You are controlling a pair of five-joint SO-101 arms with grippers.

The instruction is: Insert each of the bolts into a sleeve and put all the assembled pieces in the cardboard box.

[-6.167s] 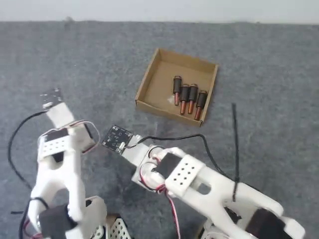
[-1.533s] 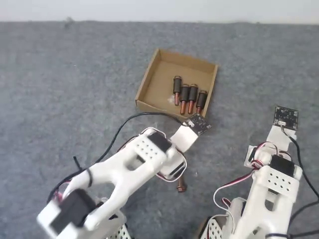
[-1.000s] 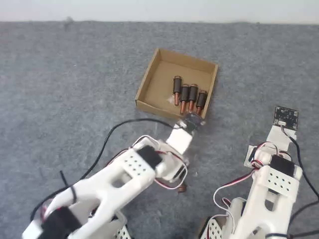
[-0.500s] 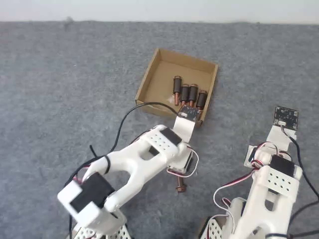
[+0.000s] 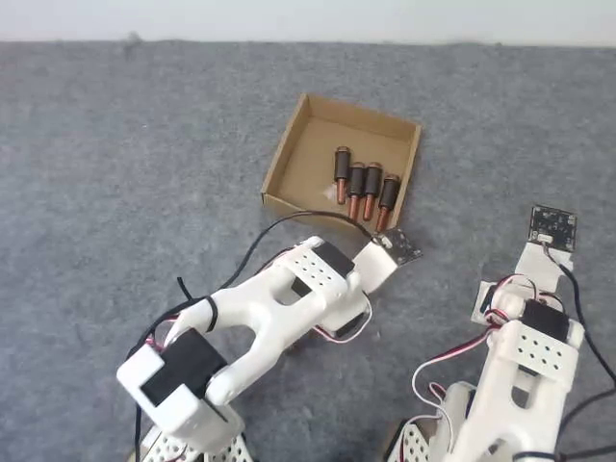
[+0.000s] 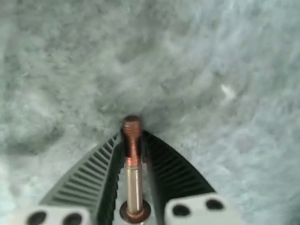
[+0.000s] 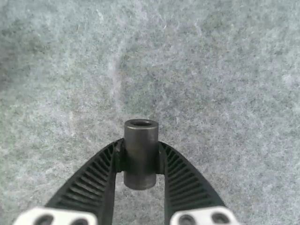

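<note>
My left gripper [image 6: 132, 137] is shut on a copper bolt [image 6: 132, 154], which lies lengthwise between the jaws with its threaded end past the tips, just above the grey carpet. My right gripper [image 7: 140, 143] is shut on a black sleeve [image 7: 140, 152], held upright with its bore open. In the high view the left arm [image 5: 298, 289] stretches to the middle of the carpet, just in front of the cardboard box [image 5: 310, 159]. The right arm [image 5: 529, 337] stands at the right. Several assembled pieces [image 5: 364, 191] lie side by side in the box.
Grey carpet [image 5: 144, 173] covers the whole work area, with a pale wall along the far edge. A black cable [image 5: 260, 245] loops over the left arm. The box sits at the middle back, with open carpet to its left and right.
The left arm has swung its wrist to the right, nearer the box's front corner, and the bolt that hung in view below it is now hidden under the arm. The right arm has moved to the right and now stays still.
</note>
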